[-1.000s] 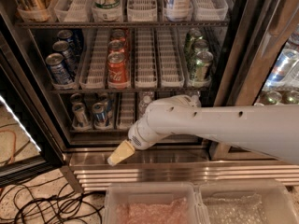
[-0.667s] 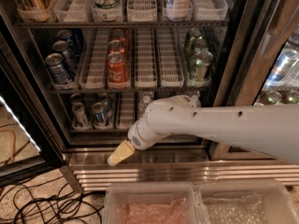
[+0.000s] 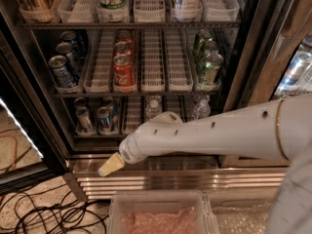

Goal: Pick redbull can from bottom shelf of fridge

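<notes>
Two rows of slim silver-and-blue redbull cans (image 3: 84, 119) (image 3: 104, 118) stand at the left of the bottom shelf (image 3: 130, 130) of the fridge (image 3: 243, 62), in white lane trays. My gripper (image 3: 111, 165) is at the end of the white arm (image 3: 204, 133), which reaches in from the right. It hangs low in front of the steel ribbed base (image 3: 165, 182), below the cans and slightly to their right, outside the shelf. It holds nothing that I can see.
Clear water bottles (image 3: 153, 106) (image 3: 201, 108) stand to the right on the bottom shelf. The rack above holds dark-blue (image 3: 62, 72), red (image 3: 123, 71) and green cans (image 3: 209, 65). Clear plastic bins (image 3: 156, 213) sit in front. Cables (image 3: 44, 213) lie on the floor at left.
The arm's end and the gripper have shifted a little to the left and down in front of the fridge base. The cans have not moved.
</notes>
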Available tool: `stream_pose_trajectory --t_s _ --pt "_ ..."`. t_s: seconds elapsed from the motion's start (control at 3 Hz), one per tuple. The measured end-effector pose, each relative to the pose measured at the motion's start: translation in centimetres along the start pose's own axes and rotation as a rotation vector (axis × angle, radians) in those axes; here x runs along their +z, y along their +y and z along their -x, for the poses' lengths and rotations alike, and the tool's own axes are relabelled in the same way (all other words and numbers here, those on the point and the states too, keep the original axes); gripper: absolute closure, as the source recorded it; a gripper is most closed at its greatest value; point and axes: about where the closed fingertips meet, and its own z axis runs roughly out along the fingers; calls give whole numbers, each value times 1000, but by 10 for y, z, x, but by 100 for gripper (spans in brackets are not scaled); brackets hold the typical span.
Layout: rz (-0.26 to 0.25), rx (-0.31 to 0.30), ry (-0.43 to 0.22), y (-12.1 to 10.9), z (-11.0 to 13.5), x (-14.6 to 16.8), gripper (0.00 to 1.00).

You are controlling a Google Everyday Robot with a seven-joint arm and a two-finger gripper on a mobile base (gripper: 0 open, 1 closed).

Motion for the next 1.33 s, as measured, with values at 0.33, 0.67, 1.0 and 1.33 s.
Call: stream_pose_trajectory --t_s 0.33,0.67,1.0,1.33 --pt "46 54 -37 8 8 47 0" --pt "41 58 -43 10 7 50 0" --pt "26 97 -66 7 3 68 0" --pt "46 148 -177 7 31 92 0"
